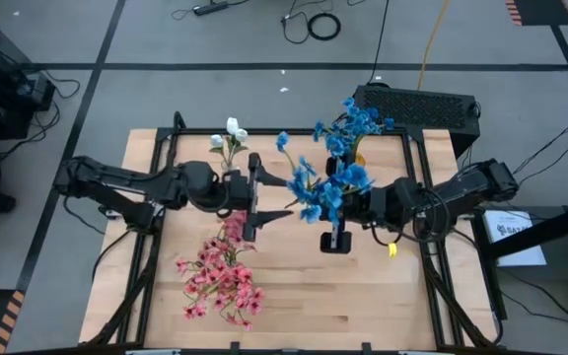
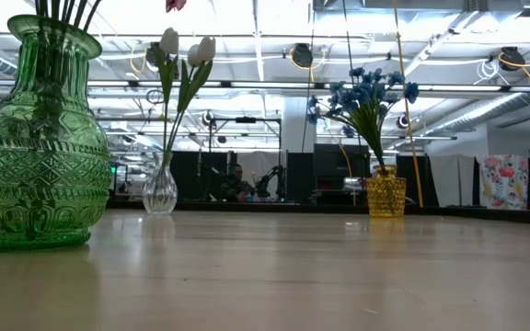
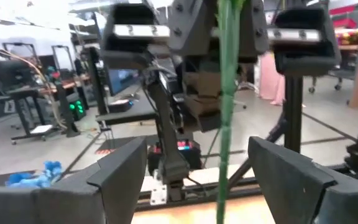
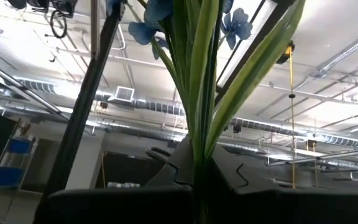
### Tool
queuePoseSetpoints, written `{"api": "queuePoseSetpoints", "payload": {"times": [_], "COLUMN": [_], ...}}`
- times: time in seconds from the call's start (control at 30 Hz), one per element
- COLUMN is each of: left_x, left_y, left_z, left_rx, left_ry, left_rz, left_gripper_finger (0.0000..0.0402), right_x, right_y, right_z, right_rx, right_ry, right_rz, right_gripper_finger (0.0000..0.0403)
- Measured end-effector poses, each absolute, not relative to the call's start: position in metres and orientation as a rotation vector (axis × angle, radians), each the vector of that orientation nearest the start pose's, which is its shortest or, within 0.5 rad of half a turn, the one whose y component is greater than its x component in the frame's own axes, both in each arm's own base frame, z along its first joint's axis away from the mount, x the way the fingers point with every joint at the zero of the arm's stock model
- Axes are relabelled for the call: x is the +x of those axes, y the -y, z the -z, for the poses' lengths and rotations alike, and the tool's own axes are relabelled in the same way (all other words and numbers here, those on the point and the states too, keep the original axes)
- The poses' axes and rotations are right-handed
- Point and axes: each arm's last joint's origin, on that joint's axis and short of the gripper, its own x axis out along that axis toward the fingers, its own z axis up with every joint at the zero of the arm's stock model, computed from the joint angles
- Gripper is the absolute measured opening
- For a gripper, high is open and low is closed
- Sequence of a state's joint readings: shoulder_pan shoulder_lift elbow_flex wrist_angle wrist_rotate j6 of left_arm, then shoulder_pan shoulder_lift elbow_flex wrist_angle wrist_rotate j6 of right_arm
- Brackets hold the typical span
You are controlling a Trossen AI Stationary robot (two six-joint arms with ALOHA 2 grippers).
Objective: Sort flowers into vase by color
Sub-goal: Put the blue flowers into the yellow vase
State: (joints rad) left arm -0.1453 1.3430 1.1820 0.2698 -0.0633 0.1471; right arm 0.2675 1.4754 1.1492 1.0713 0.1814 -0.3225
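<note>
My right gripper [image 4: 194, 177] is shut on a blue sprig [image 1: 325, 187] at the table's middle, its blossoms [image 4: 235, 25] above the fingers. My left gripper [image 3: 207, 180] is open and faces it from the left. The sprig's green stem [image 3: 225, 93] stands in the gap between the left fingers, touching neither. More blue flowers [image 1: 355, 123] stand in a yellow vase [image 2: 385, 195]. White flowers [image 1: 231, 133] stand in a clear vase [image 2: 160, 190]. Pink flowers [image 1: 220, 278] fill a green vase [image 2: 35, 138] at the near edge. My right gripper pinches the blue sprig's bundle of stem and leaves [image 4: 197, 146] between its two fingers [image 4: 160, 174], below the blossoms. The fingers point upward and lie across the stem. The sprig stands upright, lifted clear of the table.
The yellow vase stands at the far right of the wooden table [image 1: 363, 296], the clear vase at the far left, the green vase near the front left. A black case [image 1: 417, 104] lies beyond the far edge. The table's near right part is bare wood.
</note>
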Motion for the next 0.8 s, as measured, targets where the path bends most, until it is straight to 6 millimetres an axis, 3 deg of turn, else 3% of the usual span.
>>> {"api": "queuePoseSetpoints", "payload": {"times": [0.23, 0.4, 0.63, 0.8], "left_x": [0.3089, 0.309, 0.3097, 0.3034], "left_y": [0.0437, 0.0437, 0.0365, 0.0349], "left_z": [-0.3852, -0.3835, -0.3835, -0.3867], "left_rx": [0.132, 0.137, 0.142, 0.141], "left_ry": [0.081, 0.065, 0.062, 0.052], "left_rz": [0.105, 0.108, 0.087, 0.091], "left_gripper_finger": [0.0258, 0.0184, 0.0033, 0.0016], "right_x": [0.3084, 0.3084, 0.3087, 0.3089], "right_y": [-0.0727, -0.0727, -0.0728, -0.0717], "right_z": [-0.41, -0.4099, -0.4096, -0.4097], "right_rx": [-0.149, -0.166, -0.186, -0.161], "right_ry": [0.731, 0.73, 0.725, 0.708], "right_rz": [0.054, 0.061, 0.068, 0.105], "right_gripper_finger": [0.0004, 0.0004, 0.0004, 0.0007]}}
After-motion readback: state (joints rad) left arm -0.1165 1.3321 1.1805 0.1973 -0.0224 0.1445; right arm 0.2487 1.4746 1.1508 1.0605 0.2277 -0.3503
